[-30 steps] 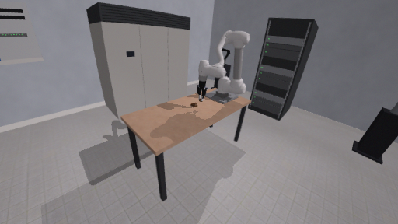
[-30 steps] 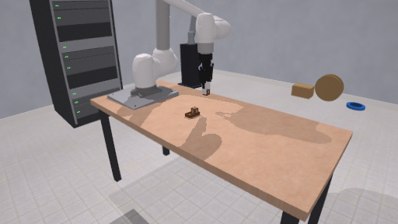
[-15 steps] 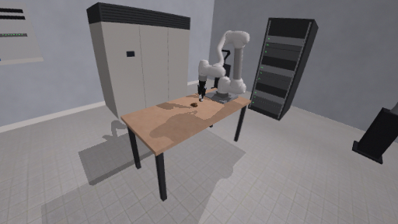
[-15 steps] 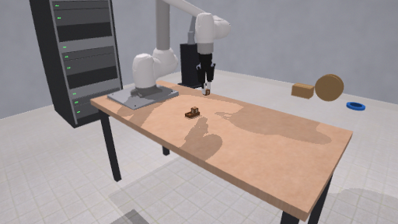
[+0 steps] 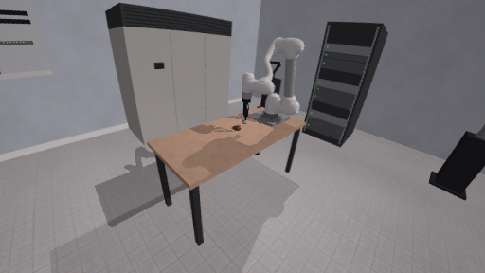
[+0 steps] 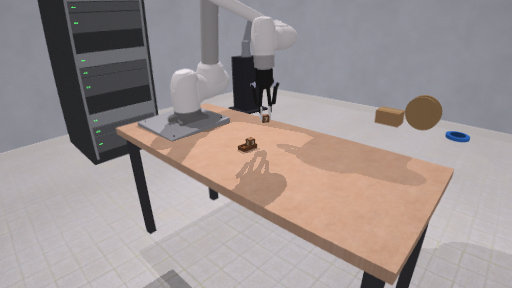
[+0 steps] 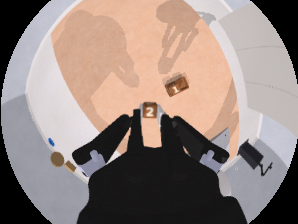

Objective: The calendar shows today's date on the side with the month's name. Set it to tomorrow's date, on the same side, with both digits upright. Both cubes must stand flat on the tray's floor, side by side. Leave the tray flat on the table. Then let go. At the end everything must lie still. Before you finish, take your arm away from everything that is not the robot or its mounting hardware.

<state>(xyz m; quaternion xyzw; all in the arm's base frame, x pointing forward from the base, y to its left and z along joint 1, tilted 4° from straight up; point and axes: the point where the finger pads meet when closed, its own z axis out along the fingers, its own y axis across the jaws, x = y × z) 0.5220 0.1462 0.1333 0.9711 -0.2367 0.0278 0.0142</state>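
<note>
While one cube (image 6: 250, 142) sits in the tray (image 6: 245, 148) near the middle of the counter (image 6: 350, 200), the other cube (image 6: 265, 118) is out of it, gripped between the fingers of the hand (image 6: 265, 113) and held above the counter toward its far edge, well apart from the tray. So the job looks roughly midway: a cube has been taken out, presumably to be turned to a new digit, but it is not yet back beside its partner, and release has not happened. Which digits face the month side cannot be read at this size; the wrist view shows a 2 on the held cube's top face.

Going left to right in the exterior view: the arm's base plate (image 6: 150, 127) lies at the counter's left end, the lower link rises steeply from it, the upper link crosses rightward, and the wrist hangs straight down with the hand pointing vertically at the counter.
</note>
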